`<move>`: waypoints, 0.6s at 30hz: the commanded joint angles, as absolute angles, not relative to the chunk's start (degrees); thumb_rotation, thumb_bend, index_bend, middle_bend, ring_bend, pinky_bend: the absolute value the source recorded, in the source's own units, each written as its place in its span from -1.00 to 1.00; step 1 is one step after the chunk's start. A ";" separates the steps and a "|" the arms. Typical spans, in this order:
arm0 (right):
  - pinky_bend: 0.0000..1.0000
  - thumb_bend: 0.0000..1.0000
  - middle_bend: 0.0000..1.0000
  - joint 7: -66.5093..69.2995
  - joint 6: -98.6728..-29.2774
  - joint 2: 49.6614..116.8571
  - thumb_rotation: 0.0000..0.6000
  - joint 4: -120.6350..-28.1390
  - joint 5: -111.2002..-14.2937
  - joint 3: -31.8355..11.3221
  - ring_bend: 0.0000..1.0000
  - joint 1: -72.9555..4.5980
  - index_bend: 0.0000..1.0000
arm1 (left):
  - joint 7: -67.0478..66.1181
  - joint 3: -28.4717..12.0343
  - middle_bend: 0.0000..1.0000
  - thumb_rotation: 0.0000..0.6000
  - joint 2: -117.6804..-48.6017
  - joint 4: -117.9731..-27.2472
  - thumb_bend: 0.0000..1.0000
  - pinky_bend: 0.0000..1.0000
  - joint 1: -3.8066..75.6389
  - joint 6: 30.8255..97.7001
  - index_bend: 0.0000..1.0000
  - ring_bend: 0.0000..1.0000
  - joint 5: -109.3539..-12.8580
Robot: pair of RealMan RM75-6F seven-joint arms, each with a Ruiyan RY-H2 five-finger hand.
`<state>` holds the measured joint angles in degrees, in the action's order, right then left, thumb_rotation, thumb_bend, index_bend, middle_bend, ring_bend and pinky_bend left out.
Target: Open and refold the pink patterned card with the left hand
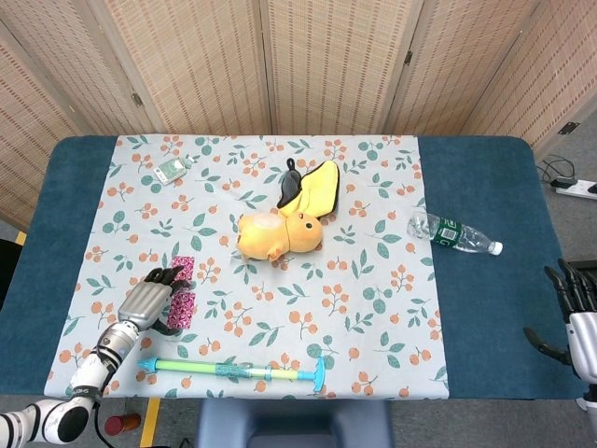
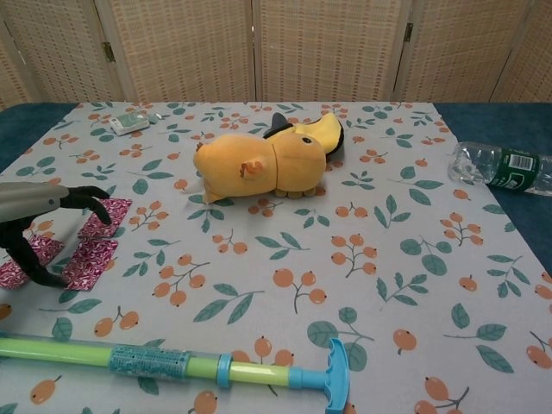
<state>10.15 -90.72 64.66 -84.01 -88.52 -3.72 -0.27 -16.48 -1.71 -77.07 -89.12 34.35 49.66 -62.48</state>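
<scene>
Card (image 2: 86,248), one, pink, lay open on tablecloth (image 1: 373,308) near left edge. Left hand (image 1: 149,297) rested over it, fingers apart, one fingertip touching. Right hand (image 1: 576,313): fingers apart, empty. One plush toy (image 1: 280,231), one bottle (image 1: 452,233).

Left hand (image 1: 149,297) over pink patterned card (image 1: 181,289)

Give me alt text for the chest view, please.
The robot's left hand reaches in from the left over the opened pink patterned card on the floral tablecloth, with a yellow plush toy behind and a green-and-blue plastic stick in front.
</scene>
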 commanded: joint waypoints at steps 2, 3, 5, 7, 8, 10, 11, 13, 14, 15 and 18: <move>-1.00 -0.54 -1.00 10.35 -90.66 64.74 1.00 -83.79 -88.48 -3.71 -1.00 -0.28 -1.00 | -17.05 -1.33 -1.00 1.00 -77.58 -89.02 -0.67 -1.00 34.47 49.18 -0.51 -1.00 -61.62; -1.00 -0.54 -1.00 10.42 -90.61 64.77 1.00 -83.72 -88.49 -3.69 -1.00 -0.31 -1.00 | -17.18 -1.25 -1.00 1.00 -77.81 -88.82 -0.67 -1.00 34.54 49.01 -0.50 -1.00 -61.34; -1.00 -0.54 -1.00 10.46 -90.53 64.79 1.00 -83.64 -88.51 -3.67 -1.00 -0.35 -1.00 | -17.54 -1.15 -1.00 1.00 -78.20 -88.35 -0.67 -1.00 34.64 48.86 -0.50 -1.00 -60.91; -1.00 -0.54 -1.00 10.51 -90.51 64.79 1.00 -83.57 -88.52 -3.66 -1.00 -0.36 -1.00 | -17.77 -1.16 -1.00 1.00 -78.67 -87.79 -0.66 -1.00 34.69 48.82 -0.50 -1.00 -60.31; -1.00 -0.54 -1.00 10.54 -90.54 64.80 1.00 -83.55 -88.51 -3.68 -1.00 -0.36 -1.00 | -17.74 -1.21 -1.00 1.00 -78.90 -87.51 -0.65 -1.00 34.67 48.88 -0.50 -1.00 -60.08; -1.00 -0.54 -1.00 10.59 -90.57 64.81 1.00 -83.51 -88.48 -3.71 -1.00 -0.36 -1.00 | -17.61 -1.30 -1.00 1.00 -79.30 -86.91 -0.65 -1.00 34.66 48.89 -0.50 -1.00 -59.68; -1.00 -0.54 -1.00 10.60 -90.56 64.81 1.00 -83.49 -88.46 -3.70 -1.00 -0.35 -1.00 | -17.53 -1.34 -1.00 1.00 -79.47 -86.63 -0.64 -1.00 34.64 48.90 -0.50 -1.00 -59.50; -1.00 -0.54 -1.00 10.60 -90.51 64.81 1.00 -83.46 -88.36 -3.68 -1.00 -0.32 -1.00 | -17.46 -1.31 -1.00 1.00 -79.82 -86.05 -0.62 -1.00 34.63 48.80 -0.50 -1.00 -59.25; -1.00 -0.54 -1.00 10.63 -90.48 64.82 1.00 -83.43 -88.32 -3.68 -1.00 -0.32 -1.00 | -17.40 -1.34 -1.00 1.00 -79.94 -85.84 -0.62 -1.00 34.64 48.78 -0.50 -1.00 -59.17; -1.00 -0.54 -1.00 10.64 -90.49 64.85 1.00 -83.43 -88.34 -3.67 -1.00 -0.31 -1.00 | -17.37 -1.31 -1.00 1.00 -80.06 -85.63 -0.62 -1.00 34.67 48.65 -0.49 -1.00 -59.08; -1.00 -0.54 -1.00 10.62 -90.50 64.88 1.00 -83.39 -88.40 -3.65 -1.00 -0.33 -1.00 | -17.29 -1.35 -1.00 1.00 -80.26 -85.29 -0.62 -1.00 34.73 48.54 -0.49 -1.00 -58.90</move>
<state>10.61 -90.50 64.88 -83.39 -88.40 -3.65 -0.33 -17.30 -1.34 -80.25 -85.29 34.73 48.55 -58.91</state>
